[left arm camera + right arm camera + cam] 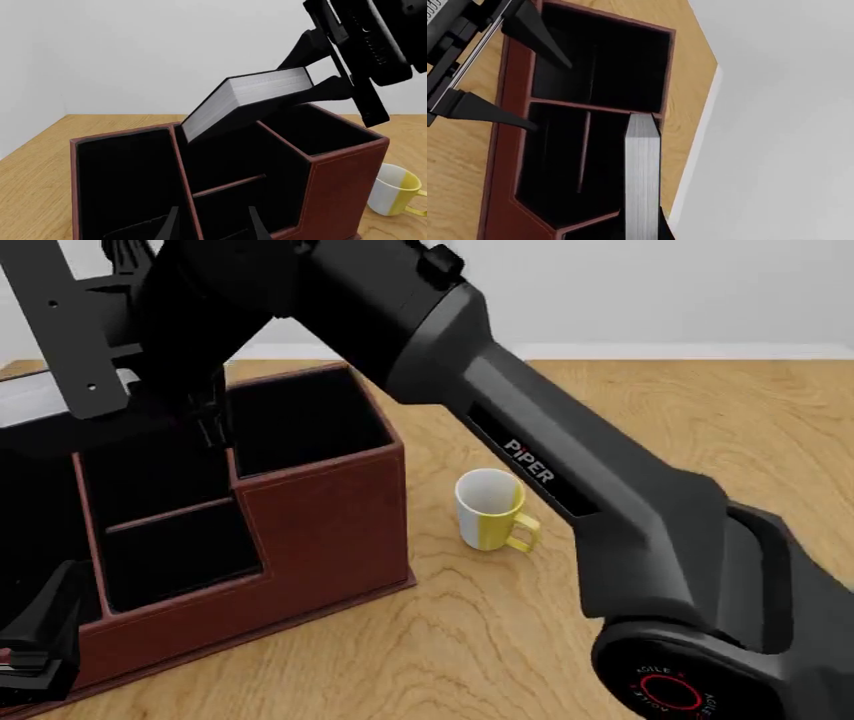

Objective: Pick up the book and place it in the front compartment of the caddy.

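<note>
The reddish-brown caddy [320, 510] stands at the left of the table; it also shows in the left wrist view [340, 185] and the right wrist view [497, 150]. My right gripper [303, 82] is shut on one end of the black book [260, 95], held tilted above the caddy with its low corner near a divider's top edge. Its white page edges [642, 175] show in the right wrist view. In the front view my right arm hides most of the book. My left gripper [213, 215] is open and empty at the caddy's front side, also visible in the right wrist view [550, 96].
A white and yellow mug [487, 510] stands on the wooden table just right of the caddy, also seen in the left wrist view [393, 190]. My right arm [534, 460] stretches across the table from the front right over the caddy.
</note>
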`<move>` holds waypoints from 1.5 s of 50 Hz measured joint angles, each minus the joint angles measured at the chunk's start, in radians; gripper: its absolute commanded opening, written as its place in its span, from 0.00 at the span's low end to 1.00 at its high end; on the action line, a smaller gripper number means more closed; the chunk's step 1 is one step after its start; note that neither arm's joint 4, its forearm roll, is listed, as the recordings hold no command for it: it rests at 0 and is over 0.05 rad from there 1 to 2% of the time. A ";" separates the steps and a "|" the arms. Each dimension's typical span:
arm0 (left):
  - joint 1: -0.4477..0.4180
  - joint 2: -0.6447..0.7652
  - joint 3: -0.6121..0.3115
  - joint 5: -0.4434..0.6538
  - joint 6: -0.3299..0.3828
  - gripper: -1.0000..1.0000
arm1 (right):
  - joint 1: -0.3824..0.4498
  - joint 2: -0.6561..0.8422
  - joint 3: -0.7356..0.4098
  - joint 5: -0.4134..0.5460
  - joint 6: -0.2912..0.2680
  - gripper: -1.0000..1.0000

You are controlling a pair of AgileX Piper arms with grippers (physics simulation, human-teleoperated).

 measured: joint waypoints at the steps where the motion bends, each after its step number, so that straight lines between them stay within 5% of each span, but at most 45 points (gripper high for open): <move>1: 0.000 0.000 0.000 0.000 0.000 1.00 | -0.001 0.007 -0.008 0.003 0.003 0.00; 29: 0.000 0.000 0.000 0.000 0.000 1.00 | -0.030 0.146 -0.150 0.039 0.065 0.00; 75: 0.000 0.000 0.000 0.000 0.000 1.00 | -0.060 0.243 -0.175 -0.006 0.126 0.00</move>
